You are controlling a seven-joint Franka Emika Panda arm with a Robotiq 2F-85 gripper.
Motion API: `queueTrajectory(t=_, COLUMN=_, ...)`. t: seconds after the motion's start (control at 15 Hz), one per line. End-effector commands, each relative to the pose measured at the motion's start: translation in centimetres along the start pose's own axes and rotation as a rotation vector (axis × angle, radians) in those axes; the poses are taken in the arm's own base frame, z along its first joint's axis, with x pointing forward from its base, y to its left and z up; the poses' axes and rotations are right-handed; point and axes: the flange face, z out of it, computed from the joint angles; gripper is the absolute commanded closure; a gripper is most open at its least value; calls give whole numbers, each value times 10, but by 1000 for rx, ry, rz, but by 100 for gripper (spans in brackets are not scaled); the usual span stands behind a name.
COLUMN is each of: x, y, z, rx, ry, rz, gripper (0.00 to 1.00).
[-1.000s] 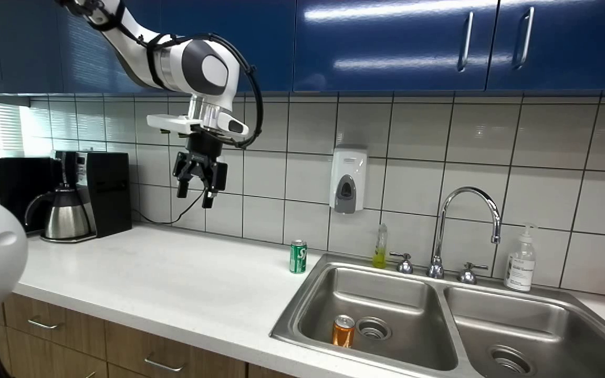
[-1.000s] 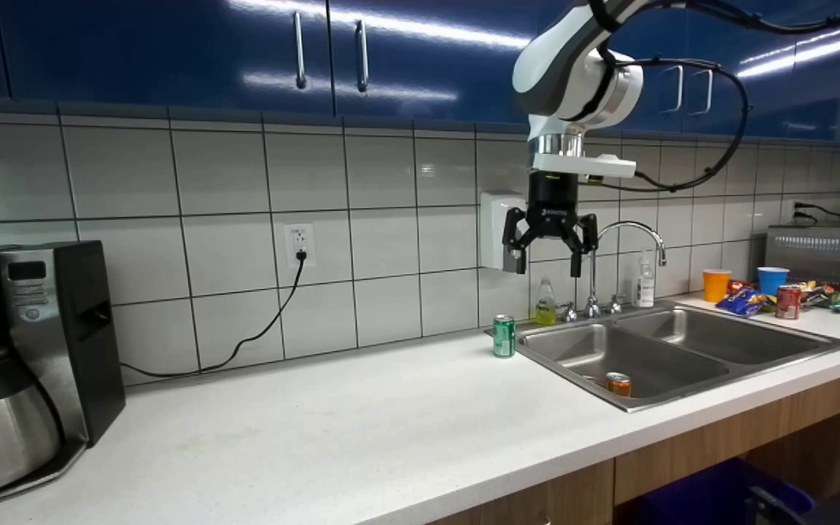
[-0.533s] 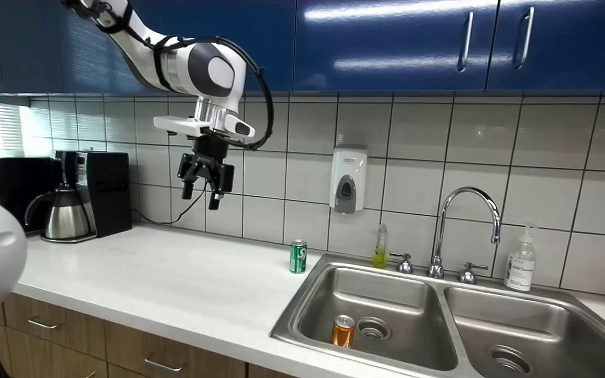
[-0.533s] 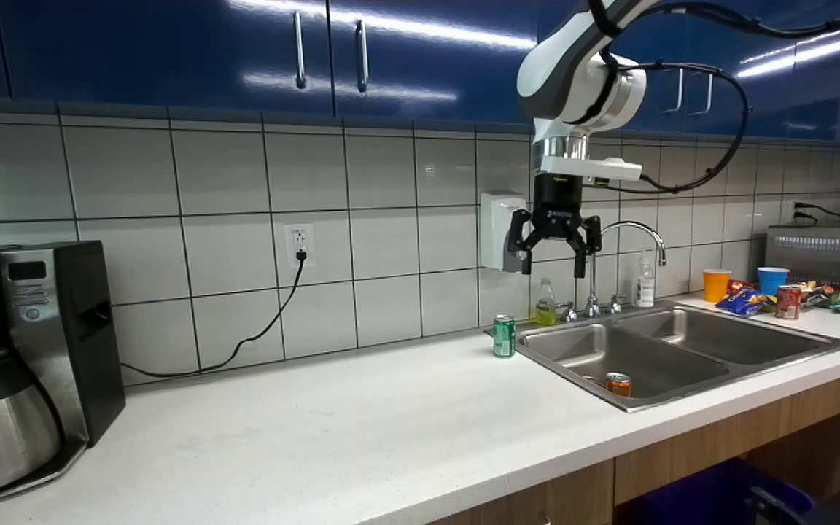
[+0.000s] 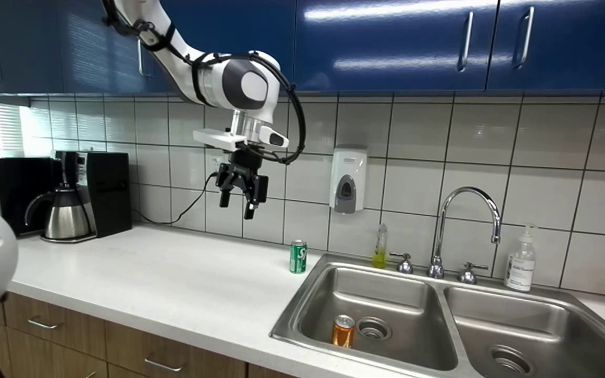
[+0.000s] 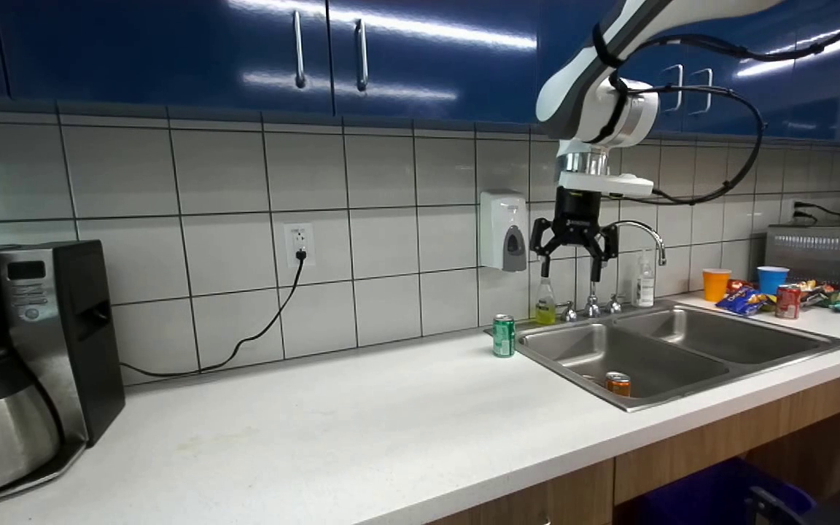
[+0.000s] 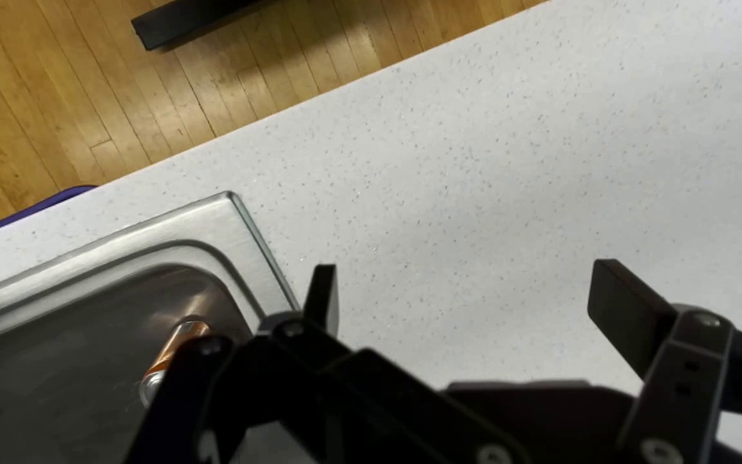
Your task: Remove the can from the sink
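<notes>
Wht ctr (image 5: 176,278) holds grn can (image 5: 298,256), coffee mkr (image 5: 102,195) (sink (image 5: 453,325) inset).

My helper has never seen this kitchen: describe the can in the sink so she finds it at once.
Find the sink with the curved faucet. In its basin nearer the green can, a small can stands beside the drain. Its orange colour sets it apart from the green can and red can, both on the counter.

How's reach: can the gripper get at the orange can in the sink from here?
Likely yes, after a shift over the sink. The gripper hangs open and holds nothing; the orange can stands upright, with nothing visible above it. The nearby basin wall may crowd the grasp.
</notes>
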Motion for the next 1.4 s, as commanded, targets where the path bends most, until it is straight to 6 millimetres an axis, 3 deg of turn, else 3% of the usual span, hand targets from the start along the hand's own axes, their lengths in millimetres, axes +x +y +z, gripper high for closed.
queueTrajectory(t=0.0, x=40, y=39, z=10, rx=-7, ry=24, rz=48, gripper=0)
queueTrajectory(t=0.27, x=79, y=78, z=30, rx=-12, ry=52, rz=116, gripper=0)
queueTrajectory(t=0.8, x=144, y=123, z=87, rx=-31, ry=77, rz=211, gripper=0)
queueTrajectory(t=1.33, x=178, y=159, z=139, rx=-49, ry=68, rz=274, gripper=0)
